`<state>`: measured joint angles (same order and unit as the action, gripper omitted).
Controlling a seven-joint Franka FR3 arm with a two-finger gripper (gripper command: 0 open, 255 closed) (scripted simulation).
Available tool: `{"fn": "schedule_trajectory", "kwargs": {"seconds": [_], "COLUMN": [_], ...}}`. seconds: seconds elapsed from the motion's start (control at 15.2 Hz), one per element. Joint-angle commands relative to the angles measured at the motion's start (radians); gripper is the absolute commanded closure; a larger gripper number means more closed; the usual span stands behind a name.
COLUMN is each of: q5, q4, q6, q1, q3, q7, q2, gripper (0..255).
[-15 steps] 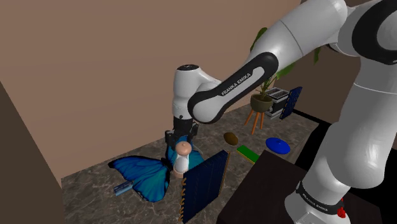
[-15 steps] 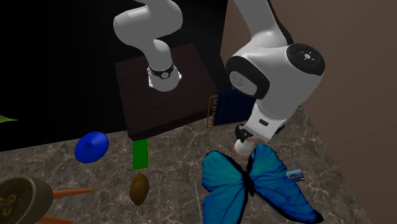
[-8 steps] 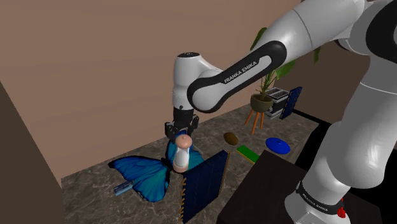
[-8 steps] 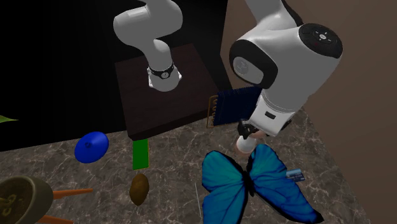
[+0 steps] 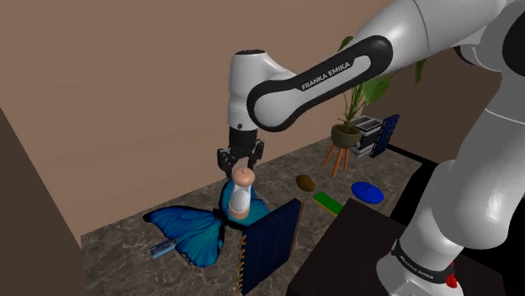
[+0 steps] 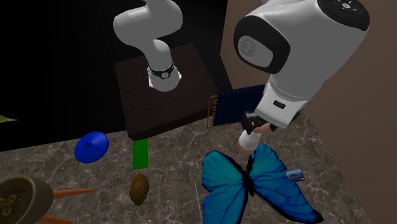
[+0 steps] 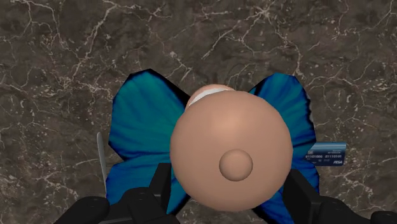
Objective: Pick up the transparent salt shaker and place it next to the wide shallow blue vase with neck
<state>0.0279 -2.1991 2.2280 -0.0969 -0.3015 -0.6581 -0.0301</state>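
The salt shaker (image 5: pixel 240 195) has a pale body and a rounded tan cap (image 7: pixel 230 156). My gripper (image 5: pixel 241 163) is shut on it at the cap, one black finger (image 7: pixel 163 186) on each side. It hangs in the air above a large blue butterfly figure (image 5: pixel 190 232). In the second exterior view the shaker (image 6: pixel 247 139) hangs below the gripper (image 6: pixel 257 123), over the butterfly's (image 6: pixel 254 186) upper edge. The wide shallow blue vase (image 5: pixel 367 192) lies far toward the shoulder view's right, at the left in the second exterior view (image 6: pixel 91 147).
A dark blue spiral notebook (image 5: pixel 270 243) stands on edge beside the butterfly. A green flat block (image 5: pixel 328 203) and a brown oval object (image 5: pixel 305 182) lie between shaker and vase. A bank card (image 7: pixel 326 154) sits by the butterfly wing. A potted plant on a stool (image 5: pixel 345 136) stands behind the vase.
The arm has risen, lifting the shaker straight up away from the butterfly. Nothing else has moved.
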Motion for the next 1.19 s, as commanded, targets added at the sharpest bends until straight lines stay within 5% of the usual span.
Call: {"fn": "schedule_trajectory", "kwargs": {"seconds": [0.0,1.12], "q5": [-0.006,-0.037], "q4": [0.013,0.129], "q6": [-0.027,-0.23], "q1": [0.001,0.011], "q3": [0.001,0.021], "q7": [0.006,0.054], "q2": [-0.015,-0.106], "gripper": [255,255]}}
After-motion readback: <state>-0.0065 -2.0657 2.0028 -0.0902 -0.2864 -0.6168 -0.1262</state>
